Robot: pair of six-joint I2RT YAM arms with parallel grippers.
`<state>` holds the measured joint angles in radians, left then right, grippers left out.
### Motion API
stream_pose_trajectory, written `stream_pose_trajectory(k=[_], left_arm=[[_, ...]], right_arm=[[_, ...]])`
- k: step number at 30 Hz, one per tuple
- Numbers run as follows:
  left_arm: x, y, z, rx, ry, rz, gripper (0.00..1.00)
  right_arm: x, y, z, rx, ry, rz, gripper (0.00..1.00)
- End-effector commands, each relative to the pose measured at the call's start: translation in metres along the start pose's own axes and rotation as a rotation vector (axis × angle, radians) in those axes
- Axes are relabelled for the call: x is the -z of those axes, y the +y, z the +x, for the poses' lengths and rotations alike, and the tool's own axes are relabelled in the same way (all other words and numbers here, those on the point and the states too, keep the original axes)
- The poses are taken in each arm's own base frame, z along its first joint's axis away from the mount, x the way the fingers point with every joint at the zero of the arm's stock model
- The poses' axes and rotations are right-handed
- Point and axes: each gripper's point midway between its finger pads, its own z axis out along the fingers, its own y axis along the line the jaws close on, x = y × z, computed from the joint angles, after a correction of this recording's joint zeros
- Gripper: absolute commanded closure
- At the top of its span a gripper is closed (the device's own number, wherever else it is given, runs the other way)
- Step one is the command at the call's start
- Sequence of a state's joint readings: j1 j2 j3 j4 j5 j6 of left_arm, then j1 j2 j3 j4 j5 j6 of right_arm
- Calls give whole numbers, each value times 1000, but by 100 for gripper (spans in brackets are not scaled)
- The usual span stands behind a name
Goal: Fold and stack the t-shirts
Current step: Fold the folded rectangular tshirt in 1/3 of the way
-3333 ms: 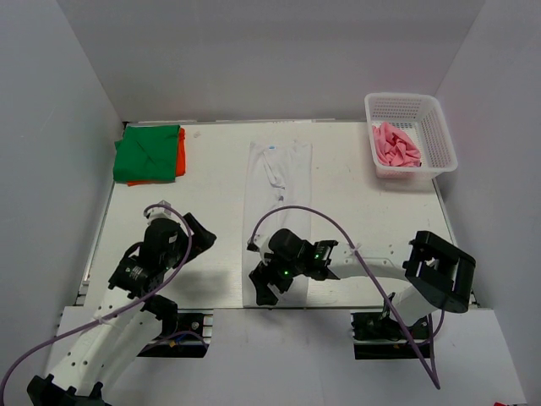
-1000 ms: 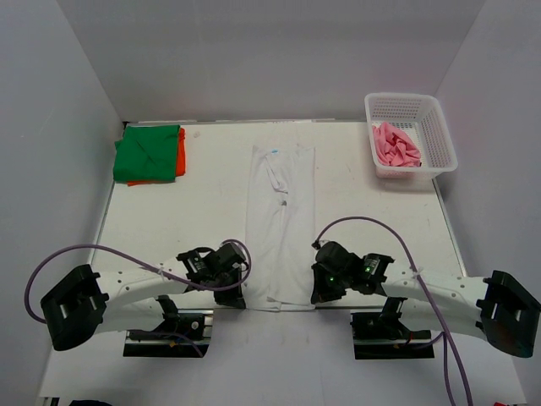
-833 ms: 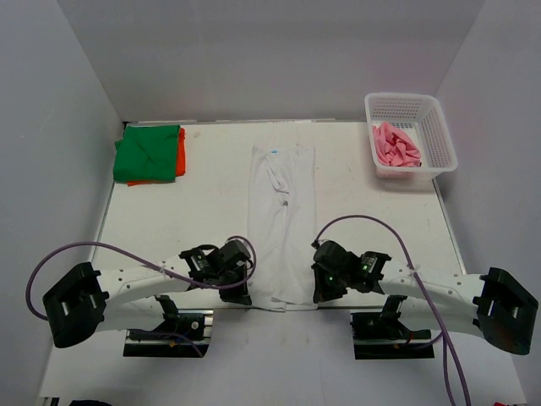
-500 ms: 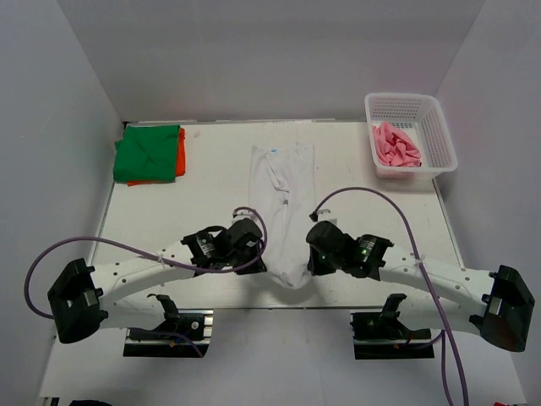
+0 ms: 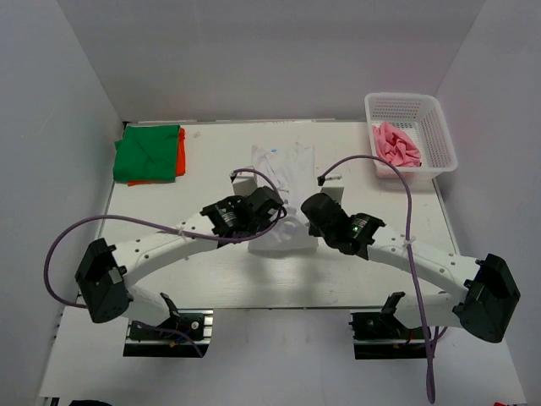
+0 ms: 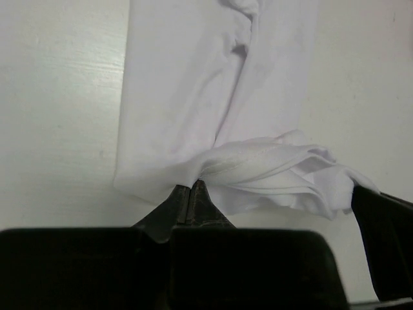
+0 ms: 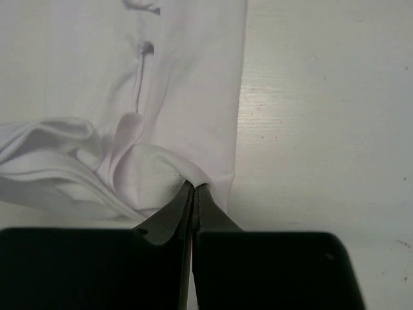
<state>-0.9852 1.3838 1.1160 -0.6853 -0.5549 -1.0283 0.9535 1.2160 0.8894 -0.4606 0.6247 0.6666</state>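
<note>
Both closed tight: left pincer [image 6: 191,187] pinching one hem corner of the large plain white cloth t-shirt [image 6: 193,90], right pincer [image 7: 194,187] pinching the other. Hem bunched between them, held over the shirt's middle. Far half lies flat mid-worktop [image 5: 203,178]. Folded green t-shirt [image 5: 148,152] sits on orange t-shirt [image 5: 180,156], far left. Crumpled pink t-shirt [image 5: 396,145] inside white plastic mesh basket [image 5: 410,99], far right.
</note>
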Motion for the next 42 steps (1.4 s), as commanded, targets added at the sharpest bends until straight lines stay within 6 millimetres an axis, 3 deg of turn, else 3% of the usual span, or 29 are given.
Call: stream_pose_trajectory(k=[1, 5, 11, 21, 26, 28, 30, 31, 32, 33, 34, 36, 38, 39, 40, 41, 42], left_arm=[[-14, 0, -26, -51, -87, -80, 100], [-34, 4, -47, -55, -111, -156, 100], [-62, 0, -59, -57, -114, -140, 100], [-106, -5, -62, -98, -71, -138, 100], [-128, -5, -62, -106, -40, -130, 100], [-139, 0, -71, -89, -42, -155, 98], [-146, 0, -84, -70, -53, -166, 66], [-156, 10, -89, -58, -48, -195, 61], [-161, 12, -98, -42, -59, -203, 60], [-163, 14, -121, -3, -80, -202, 50], [-165, 14, -133, 14, -97, -201, 38], [-165, 8, -152, 25, -99, -173, 5], [-159, 7, -160, 10, -99, -156, 0], [-156, 9, -155, -8, -84, -151, 0], [-141, 7, -162, 3, -102, -124, 0], [-140, 21, -143, -10, -68, -140, 0], [-134, 21, -137, -5, -61, -112, 0]], right_arm=[[-4, 1, -47, -46, -139, 27, 100], [-14, -1, -56, -50, -148, 32, 100], [-37, -1, -65, -56, -141, 29, 100], [-82, -7, -72, -69, -78, 41, 100], [-106, -11, -65, -55, -31, 44, 100], [-114, -13, -68, -79, -18, 49, 100], [-128, -11, -69, -81, -7, 51, 82], [-132, -17, -81, -97, -25, 64, 72], [-132, -15, -98, -108, -48, 64, 72], [-143, -22, -97, -102, -35, 89, 72], [-142, -16, -120, -106, -75, 66, 72], [-144, -16, -125, -93, -63, 26, 59], [-138, -11, -130, -77, -78, -28, 50], [-127, 2, -130, -71, -73, -110, 48], [-121, 4, -128, -55, -90, -150, 46], [-121, 4, -109, -41, -54, -170, 44], [-108, 15, -99, -40, -33, -262, 38]])
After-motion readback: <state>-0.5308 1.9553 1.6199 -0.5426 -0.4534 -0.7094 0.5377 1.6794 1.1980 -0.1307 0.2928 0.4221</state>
